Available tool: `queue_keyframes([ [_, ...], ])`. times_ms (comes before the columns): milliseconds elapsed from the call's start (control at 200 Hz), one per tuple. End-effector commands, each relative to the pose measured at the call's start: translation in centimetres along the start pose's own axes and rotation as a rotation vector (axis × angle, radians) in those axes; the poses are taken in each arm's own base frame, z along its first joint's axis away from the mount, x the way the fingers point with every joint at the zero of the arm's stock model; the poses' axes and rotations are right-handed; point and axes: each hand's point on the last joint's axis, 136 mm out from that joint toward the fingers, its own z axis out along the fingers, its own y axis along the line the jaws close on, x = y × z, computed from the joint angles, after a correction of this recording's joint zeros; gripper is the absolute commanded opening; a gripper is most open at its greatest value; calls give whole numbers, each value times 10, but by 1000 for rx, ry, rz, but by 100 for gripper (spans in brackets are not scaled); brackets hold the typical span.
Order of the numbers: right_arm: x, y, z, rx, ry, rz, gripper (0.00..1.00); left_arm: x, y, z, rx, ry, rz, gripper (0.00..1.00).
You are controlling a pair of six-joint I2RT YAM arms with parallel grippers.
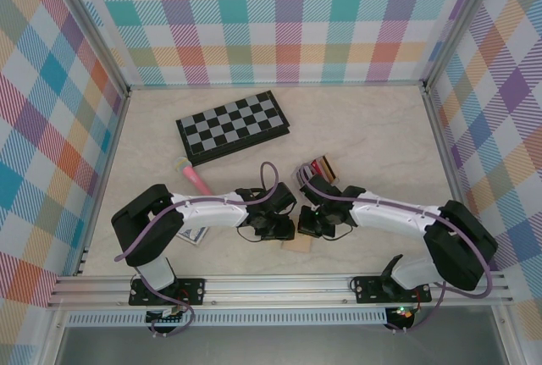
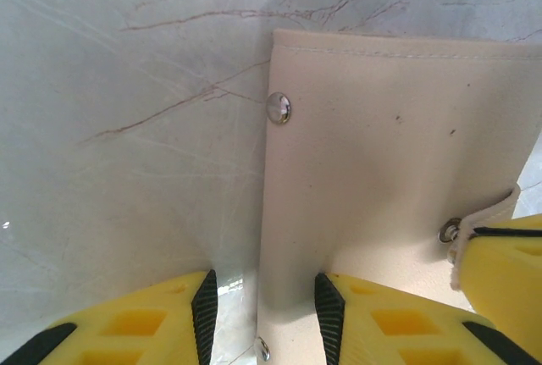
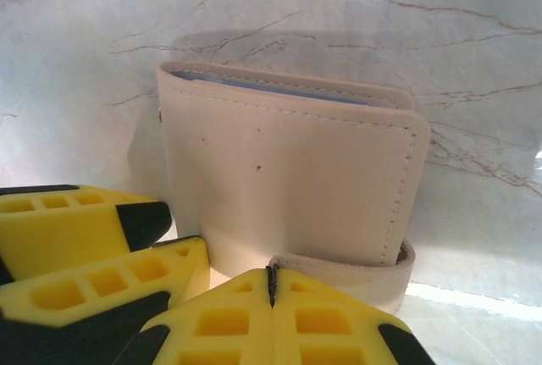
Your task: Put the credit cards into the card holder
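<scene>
Far left, near the front edge of the pale marble-look counter [image 1: 373, 136], a flat blue-and-white patterned pack [image 1: 196, 236] peeks out from under the left arm. Just behind it lies a pink stick w/ a yellow-green tip [image 1: 195, 177]. Further back is a black-and-grey checkered folding board [image 1: 233, 126], lying flat & a bit turned.

Next, mid counter, the left tool [image 2: 264, 297] points down at the card holder, a flat cream leather wallet w/ stitched edges [image 2: 398, 153]. Its yellow fingers w/ black pads [image 2: 329, 310] stand apart & squeeze nothing. One is over bare counter, the other over the wallet. The wallet's left edge runs up btw them. A small round metal snap [image 2: 279, 108] sits on that edge.

The wallet is folded shut & lies flat, close to the front edge, btw the 2 tools. A thin strap [image 3: 356, 273] of the same cream stuff curls out from its right side.

Then comes the right tool [image 3: 271, 289], just right of the left one. Its 2 yellow fingers are pressed tight together, no gap. The strap touches its tips. Can't tell if the strap is pinched in there.

Last, a bit behind the right tool, stands a small clear box. The thin plastic credit cards [image 1: 319, 164], one red & one dark, are right at it, touching it. Too small to tell if they sit in it. Box & cards are apart from the wallet.
</scene>
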Motion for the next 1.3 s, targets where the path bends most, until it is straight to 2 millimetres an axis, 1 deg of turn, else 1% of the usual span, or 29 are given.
queue_keyframes([
  [0,-3,1,2,15,6,2,0,2,-8,13,18,1,22,39],
  [170,1,-19,9,101,21,24,0,2,-9,13,20,2,23,38],
  [425,9,-36,8,131,28,42,0,2,-8,14,15,2,24,38],
  [600,6,-36,9,135,15,45,0,2,-8,15,16,5,21,38],
  [730,2,-33,7,118,0,45,0,2,-8,14,17,2,23,38],
  [835,-2,-15,2,48,-6,15,0,2,-7,14,14,4,22,38],
  [920,-4,-3,-8,-1,-26,4,0,3,-7,15,15,6,23,38],
  [980,-7,-3,-13,-3,-46,7,0,2,-8,14,16,3,23,38],
  [1035,-8,-6,-14,3,-49,13,0,2,-7,14,16,3,23,38],
  [1295,-7,-5,-2,-4,-19,27,0,2,-8,14,21,3,20,38],
])
